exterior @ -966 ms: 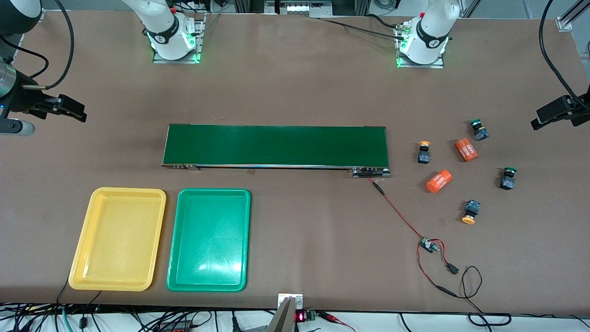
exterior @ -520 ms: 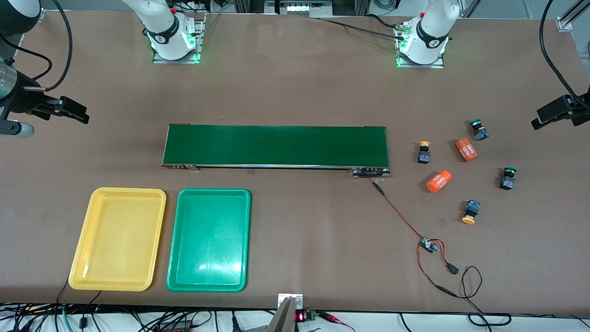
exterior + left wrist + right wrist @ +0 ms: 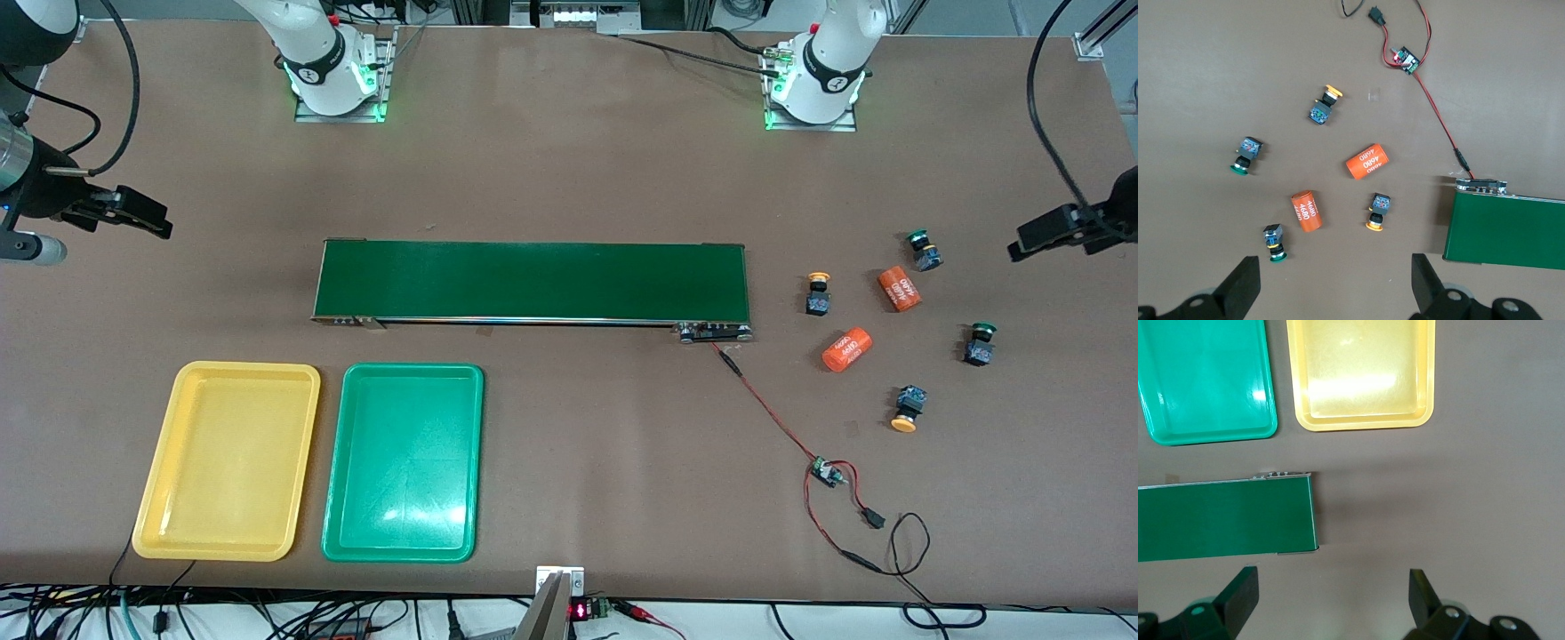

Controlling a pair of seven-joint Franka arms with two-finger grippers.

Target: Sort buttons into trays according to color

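Several buttons lie loose on the table at the left arm's end: a yellow one (image 3: 819,294) (image 3: 1377,212), a second yellow one (image 3: 907,408) (image 3: 1323,107), a green one (image 3: 925,249) (image 3: 1274,242) and another green one (image 3: 979,343) (image 3: 1245,155). The yellow tray (image 3: 227,460) (image 3: 1361,373) and the green tray (image 3: 404,462) (image 3: 1205,380) sit side by side with nothing in them, near the front camera at the right arm's end. My left gripper (image 3: 1024,244) (image 3: 1336,293) hangs open over the table beside the buttons. My right gripper (image 3: 147,215) (image 3: 1331,607) hangs open over bare table past the conveyor's end.
A long dark-green conveyor belt (image 3: 533,280) (image 3: 1505,230) (image 3: 1225,520) lies across the middle. Two orange cylinders (image 3: 899,288) (image 3: 846,349) lie among the buttons. A red wire runs from the belt to a small circuit board (image 3: 827,471) (image 3: 1406,60).
My left gripper has shifted a little toward the buttons. The right gripper has barely moved. Nothing on the table has moved.
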